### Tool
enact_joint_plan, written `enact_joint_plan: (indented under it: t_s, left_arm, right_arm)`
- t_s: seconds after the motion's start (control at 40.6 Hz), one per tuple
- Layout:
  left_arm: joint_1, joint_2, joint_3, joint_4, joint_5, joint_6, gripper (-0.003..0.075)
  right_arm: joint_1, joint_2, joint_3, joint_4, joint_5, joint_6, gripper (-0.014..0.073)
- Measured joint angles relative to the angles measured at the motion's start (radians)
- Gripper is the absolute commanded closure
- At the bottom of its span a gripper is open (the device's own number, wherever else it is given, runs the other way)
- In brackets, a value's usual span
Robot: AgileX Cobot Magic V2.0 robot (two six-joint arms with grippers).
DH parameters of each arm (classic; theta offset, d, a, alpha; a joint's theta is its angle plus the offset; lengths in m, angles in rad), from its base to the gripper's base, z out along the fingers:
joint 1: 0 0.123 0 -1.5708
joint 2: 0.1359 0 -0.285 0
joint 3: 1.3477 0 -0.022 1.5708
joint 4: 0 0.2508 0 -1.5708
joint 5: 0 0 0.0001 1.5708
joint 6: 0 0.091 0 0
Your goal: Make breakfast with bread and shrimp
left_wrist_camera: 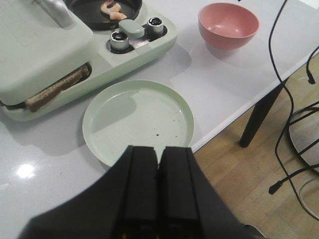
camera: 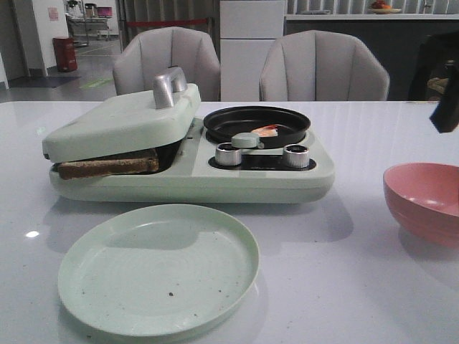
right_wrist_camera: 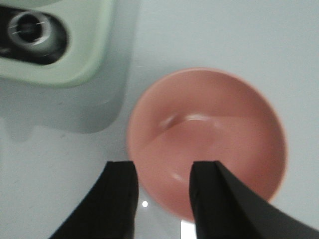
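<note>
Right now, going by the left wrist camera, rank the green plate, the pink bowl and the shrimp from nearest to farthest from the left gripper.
1. Green plate: directly ahead of the shut left gripper, nearest.
2. Pink bowl: farther off, near the table edge.
3. Shrimp: in the black pan on the cooker, about as far as the bowl; too close to call.

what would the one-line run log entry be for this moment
bread under closed press lid | shrimp in pan | left pincer shut above plate | right pincer open over pink bowl
</note>
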Motion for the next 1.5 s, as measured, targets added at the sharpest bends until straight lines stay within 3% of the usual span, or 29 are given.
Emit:
enact_joint_plan:
  t_s: [0.148,0.271,0.591,0.886,0.96,1.231,1.502]
  left_arm:
    - [0.0,0.0,0.0,0.0,0.0,0.0,0.0619]
    - [0.0,0.0,0.0,0.0,0.0,0.0,0.0619]
    - [0.0,0.0,0.0,0.0,0.0,0.0,0.0619]
    - [0.0,0.0,0.0,0.0,0.0,0.0,0.0619]
    - [0.0,0.0,0.0,0.0,0.0,0.0,0.0619]
    - [0.0,0.0,0.0,0.0,0.0,0.0,0.0619]
    - [0.0,0.0,0.0,0.0,0.0,0.0,0.0619]
  right_arm:
    - [0.135,-0.16,0.103,0.0,0.01,-0.002,0.0206]
    - [0.182,-0.294,0.173,0.0,0.067,0.014,0.0206]
    - [0.186,-0.711,0.278,-0.098,0.296,0.094,0.0206]
    - [0.186,-0.975,0.384,-0.109,0.347,0.109,0.021]
    - [0.186,-0.998,0.392,-0.109,0.351,0.111,0.0255]
    - [0.186,-1.007,0.394,-0.112,0.353,0.116,0.0559]
    - [0.186,-1.007,0.395,-0.112,0.353,0.116,0.0558]
